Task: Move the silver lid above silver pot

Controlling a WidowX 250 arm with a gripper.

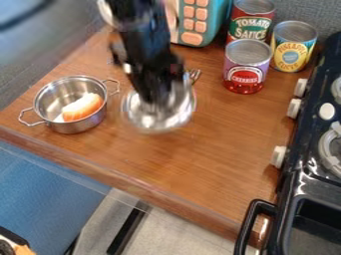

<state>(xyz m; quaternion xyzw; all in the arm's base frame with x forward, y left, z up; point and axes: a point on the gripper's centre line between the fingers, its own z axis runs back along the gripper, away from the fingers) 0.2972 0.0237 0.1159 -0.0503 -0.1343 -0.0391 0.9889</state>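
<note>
The gripper (158,102) hangs from the top edge over the middle left of the counter, its lower end at the top of the silver lid (156,118). The lid is blurred and lies to the right of the pot; whether it touches the counter I cannot tell. The silver pot (75,124) stands uncovered at the left, with two wire handles. Inside it is an orange and white food piece (83,107). The gripper's lower end blends into the lid's shine, hiding how it meets the lid.
Three cans, the nearest a cherries can (246,67), stand at the back right. A teal toy with orange buttons (194,22) is behind the arm. Utensil tines (194,74) show right of the arm. A black stove (306,164) borders the counter (213,154) at the right.
</note>
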